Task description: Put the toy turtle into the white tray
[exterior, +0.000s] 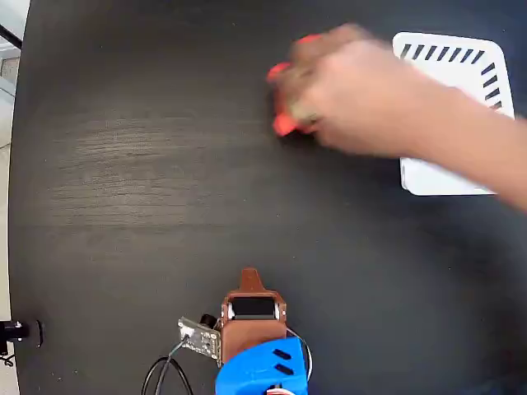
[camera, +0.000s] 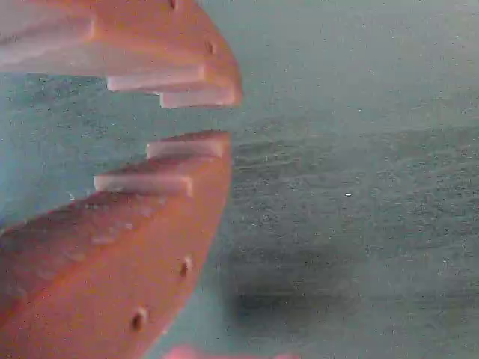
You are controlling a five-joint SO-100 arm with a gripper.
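Note:
The toy turtle [exterior: 285,123] is mostly covered by a person's hand [exterior: 354,90] that reaches in from the right in the fixed view. Only its red feet and head stick out, blurred, at the upper middle of the dark table [exterior: 148,206]. The white tray [exterior: 461,58] lies just right of it at the top right, partly under the person's arm. My gripper [exterior: 249,276] sits far below, at the bottom middle, pointing up the picture. In the wrist view the orange gripper [camera: 213,118] is shut with only a thin slit at the tips and holds nothing.
A small circuit board with black cables [exterior: 198,337] lies left of the blue arm base [exterior: 263,370]. A black fitting [exterior: 12,333] sits at the table's left edge. The wrist view shows only bare tabletop [camera: 359,187] ahead.

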